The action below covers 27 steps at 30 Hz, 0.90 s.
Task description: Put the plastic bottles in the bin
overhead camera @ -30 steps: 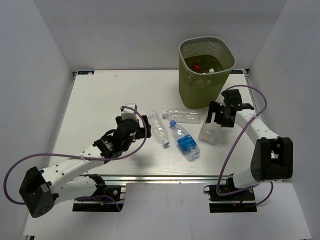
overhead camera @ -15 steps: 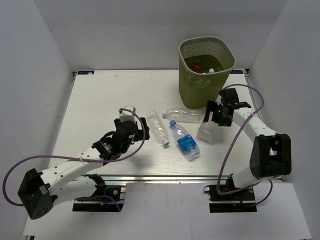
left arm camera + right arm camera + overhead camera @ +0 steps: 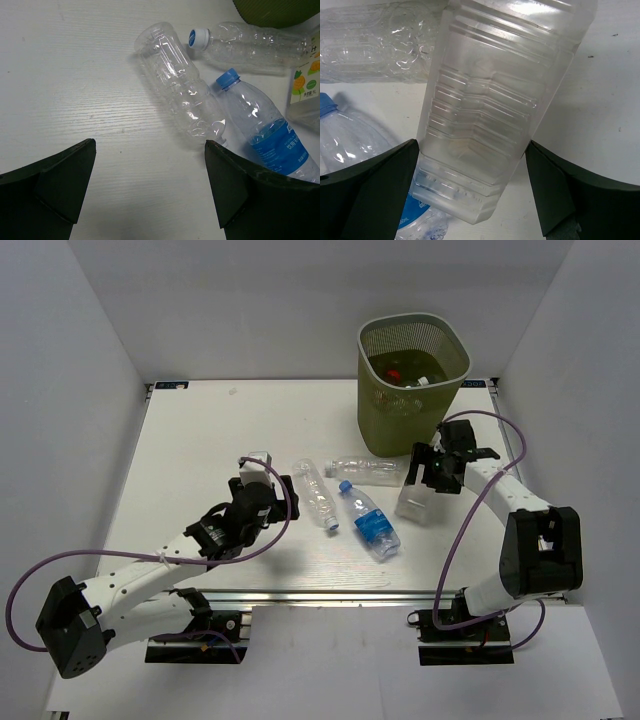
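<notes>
My right gripper [image 3: 432, 472] [image 3: 471, 145] is open around a square ribbed clear bottle [image 3: 417, 502] [image 3: 485, 115], a finger on each side, just in front of the olive-green mesh bin [image 3: 412, 415]. The bin holds several bottles, one with a red cap [image 3: 393, 371]. Three bottles lie on the table: a plain clear one [image 3: 316, 494] [image 3: 175, 85], a blue-capped, blue-labelled one [image 3: 368, 520] [image 3: 265, 130], and a clear one [image 3: 365, 470] [image 3: 250, 42] by the bin's foot. My left gripper [image 3: 272, 483] [image 3: 150, 195] is open and empty, just left of the plain bottle.
White walls enclose the table on the left, back and right. The bin's lower edge [image 3: 280, 10] shows at the top right of the left wrist view. The square bottle's fruit label [image 3: 305, 90] shows at that view's right edge.
My right gripper has barely shifted, still open around the square bottle. My left gripper has barely shifted.
</notes>
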Motion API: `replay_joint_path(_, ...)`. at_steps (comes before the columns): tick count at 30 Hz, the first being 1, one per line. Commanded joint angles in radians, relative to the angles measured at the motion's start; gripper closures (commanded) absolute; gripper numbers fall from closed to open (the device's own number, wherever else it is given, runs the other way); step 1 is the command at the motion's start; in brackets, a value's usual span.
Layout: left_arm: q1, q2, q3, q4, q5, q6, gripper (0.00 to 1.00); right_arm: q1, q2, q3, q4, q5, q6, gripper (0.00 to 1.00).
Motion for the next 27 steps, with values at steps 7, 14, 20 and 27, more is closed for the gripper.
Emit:
replay_joint_path(7,-0.004,-0.016,0.008,-0.009,-0.006,-0.006,0.01,0.040,0.040,-0.093,0.011,0.097,0.036,0.10)
replay_joint_path(14,-0.004,-0.016,0.008,-0.029,-0.006,-0.006,0.01,0.034,0.023,-0.175,0.014,0.135,0.050,0.15)
replay_joint_path(20,-0.004,-0.006,0.008,-0.020,0.003,-0.006,0.01,0.025,0.007,-0.207,0.022,0.135,0.039,0.18)
replay_joint_path(27,-0.004,-0.016,0.017,-0.039,0.003,-0.006,0.01,0.025,0.050,-0.219,0.030,0.076,0.029,0.19)
